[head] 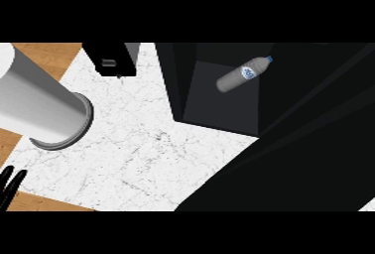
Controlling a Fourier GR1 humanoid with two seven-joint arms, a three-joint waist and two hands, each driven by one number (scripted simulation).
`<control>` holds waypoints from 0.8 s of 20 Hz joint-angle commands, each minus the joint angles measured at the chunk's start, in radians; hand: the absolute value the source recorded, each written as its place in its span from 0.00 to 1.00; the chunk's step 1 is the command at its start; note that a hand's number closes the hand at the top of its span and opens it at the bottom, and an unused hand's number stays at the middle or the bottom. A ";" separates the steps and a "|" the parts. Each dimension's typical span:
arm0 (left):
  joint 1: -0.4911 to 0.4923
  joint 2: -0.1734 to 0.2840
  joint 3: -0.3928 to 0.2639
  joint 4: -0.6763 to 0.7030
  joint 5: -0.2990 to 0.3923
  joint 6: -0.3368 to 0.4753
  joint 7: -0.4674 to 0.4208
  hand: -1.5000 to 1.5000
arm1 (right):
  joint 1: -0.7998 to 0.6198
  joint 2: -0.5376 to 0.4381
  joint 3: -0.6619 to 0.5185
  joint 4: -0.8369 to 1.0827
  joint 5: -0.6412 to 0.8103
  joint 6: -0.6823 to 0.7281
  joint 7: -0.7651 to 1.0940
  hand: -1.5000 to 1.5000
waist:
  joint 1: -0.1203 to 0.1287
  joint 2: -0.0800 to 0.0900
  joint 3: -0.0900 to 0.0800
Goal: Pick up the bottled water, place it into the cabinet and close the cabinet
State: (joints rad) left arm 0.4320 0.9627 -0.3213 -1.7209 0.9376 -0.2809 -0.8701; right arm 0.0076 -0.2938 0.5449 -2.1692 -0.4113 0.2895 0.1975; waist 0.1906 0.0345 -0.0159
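The bottled water (244, 73), clear with a blue cap and a blue label, lies tilted inside the black cabinet (176, 79) on its grey inner floor, cap toward the upper right. No hand touches it. The cabinet's dark door (293, 168) stands open and sweeps diagonally across the lower right of the view. Only the straight black fingers of my left hand (10, 182) show, at the lower left edge, far from the bottle and holding nothing. My right hand does not appear.
A big grey cylinder (36, 99) with a ringed end slants over the left side of the white marble counter (139, 149). A small dark boxy object (113, 59) sits at the back. Wooden floor (44, 54) shows beyond the counter's edges.
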 commanded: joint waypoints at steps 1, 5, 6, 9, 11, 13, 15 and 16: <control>0.024 0.006 0.005 -0.015 0.006 -0.018 -0.011 0.00 | -0.128 0.106 -0.115 0.189 0.027 -0.154 0.068 1.00 | -0.014 -0.001 0.010; 0.016 0.000 0.013 0.006 0.016 -0.035 -0.006 0.00 | -0.319 0.160 -0.237 0.372 0.039 -0.230 0.101 1.00 | -0.034 -0.002 0.010; 0.030 0.016 0.025 -0.004 0.034 -0.051 -0.004 0.00 | -0.376 0.180 -0.238 0.425 0.070 -0.257 0.112 1.00 | -0.030 -0.008 0.011; 0.027 0.008 0.026 0.006 0.036 -0.065 0.001 0.00 | -0.545 0.201 -0.298 0.604 0.088 -0.280 0.127 1.00 | -0.047 -0.006 0.012; 0.042 -0.014 0.011 -0.003 0.014 -0.051 -0.007 0.00 | -0.633 0.215 -0.331 0.739 0.102 -0.276 0.092 1.00 | -0.055 -0.008 0.014; 0.031 -0.002 0.038 -0.017 0.038 -0.051 0.002 0.00 | -0.708 0.220 -0.365 0.852 0.109 -0.269 0.055 1.00 | -0.056 -0.004 0.016; 0.057 0.032 0.061 0.014 0.041 -0.109 -0.004 0.00 | -0.778 0.225 -0.398 0.884 0.100 -0.290 0.082 1.00 | -0.064 -0.012 0.015; 0.050 0.018 0.063 0.015 0.045 -0.096 -0.003 0.00 | -0.799 0.229 -0.397 0.906 0.108 -0.294 0.084 1.00 | -0.070 -0.012 0.014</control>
State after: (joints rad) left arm 0.4745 0.9731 -0.2791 -1.7161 0.9705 -0.3237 -0.8478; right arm -0.5576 -0.0850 0.2580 -1.4863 -0.3333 0.0513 0.2933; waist 0.1162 0.0039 0.0077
